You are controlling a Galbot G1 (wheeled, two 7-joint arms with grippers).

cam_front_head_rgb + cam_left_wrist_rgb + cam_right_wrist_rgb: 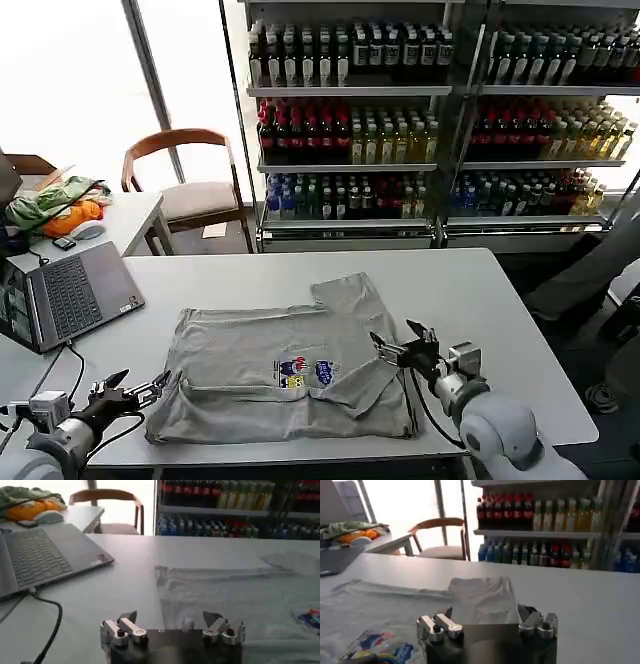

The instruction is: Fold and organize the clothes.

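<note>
A light grey short-sleeved shirt (260,360) lies spread on the white table (470,300), its multicoloured chest print (303,372) facing up and one sleeve (350,295) pointing to the far side. My left gripper (140,388) hovers open at the shirt's left edge, low over the table. In the left wrist view the shirt (235,600) lies just ahead of the open left gripper (172,620). My right gripper (400,345) stands open at the shirt's right edge. Its wrist view has the sleeve (482,597) in front of the open right gripper (485,616) and the print (382,647) beside it.
An open laptop (65,295) with a cable sits on the table's left. A green-and-orange cloth bundle (55,205) and a mouse lie on a second table behind it. A wooden chair (190,185) and drink shelves (420,120) stand beyond.
</note>
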